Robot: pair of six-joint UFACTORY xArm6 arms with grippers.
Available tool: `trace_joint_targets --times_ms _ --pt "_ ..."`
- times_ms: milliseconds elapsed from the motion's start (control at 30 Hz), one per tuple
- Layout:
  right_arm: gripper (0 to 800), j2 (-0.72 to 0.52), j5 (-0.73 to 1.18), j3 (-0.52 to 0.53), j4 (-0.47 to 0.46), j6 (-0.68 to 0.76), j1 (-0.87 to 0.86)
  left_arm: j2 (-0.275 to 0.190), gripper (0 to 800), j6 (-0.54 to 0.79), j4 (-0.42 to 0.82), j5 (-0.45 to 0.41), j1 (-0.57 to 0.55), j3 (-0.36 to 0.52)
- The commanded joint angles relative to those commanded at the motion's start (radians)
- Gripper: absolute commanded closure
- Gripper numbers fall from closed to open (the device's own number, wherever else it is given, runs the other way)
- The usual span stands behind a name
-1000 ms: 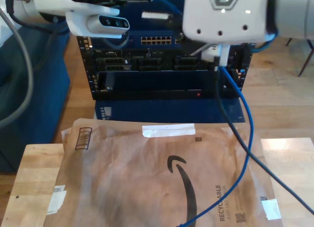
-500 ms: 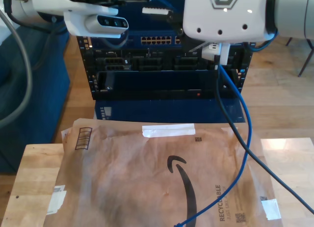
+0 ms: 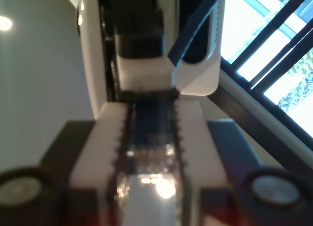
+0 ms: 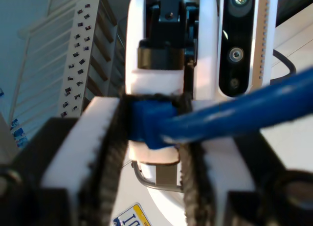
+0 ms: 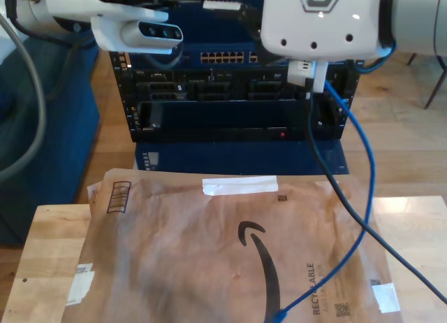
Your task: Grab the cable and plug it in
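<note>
Gripping the cable (image 4: 151, 123) between closed toothed pads, my second gripper (image 4: 149, 152) is shown mid-carry; the blue strand is seen leaving the jaws sideways. In the exterior view the cable (image 5: 363, 197) hangs from an arm's head down across the paper mailer (image 5: 230, 253) on the wooden table (image 5: 49, 260). My first gripper (image 3: 146, 152) appears nearly closed, and whether anything is held cannot be told. The plugging step is judged pending: alignment with the switch ports (image 5: 223, 57) of the rack (image 5: 230, 99) is required next.
</note>
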Motion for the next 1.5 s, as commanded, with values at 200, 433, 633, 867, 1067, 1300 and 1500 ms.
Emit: trace_joint_targets --times_ms 200,433,633,867,1067,1300,1500 --pt "753 -0.002 -0.002 0.0 0.002 0.002 -0.002 0.0 661 -0.002 0.0 0.006 0.0 0.0" --pt "799 -0.002 0.0 0.0 0.002 0.003 0.0 0.002 218 -0.003 0.0 0.043 -0.003 0.012" --pt "800 0.002 -0.002 -0.005 0.005 0.008 -0.003 0.0 17 -0.008 0.002 0.037 0.002 0.0" --pt "800 0.08 0.003 -0.069 0.002 0.061 -0.018 0.006 5 0.014 0.092 -0.186 0.132 -0.054" --pt "800 0.146 0.084 -0.123 -0.011 0.077 -0.16 0.015 3 0.041 0.362 -0.27 0.187 -0.166" --pt "800 0.18 0.388 -0.192 -0.129 0.233 -0.39 0.051 2 0.146 0.666 -0.304 0.267 -0.269" --pt "799 0.219 0.505 -0.193 -0.512 0.494 -0.402 0.052 2 0.299 0.885 -0.299 0.339 -0.285"
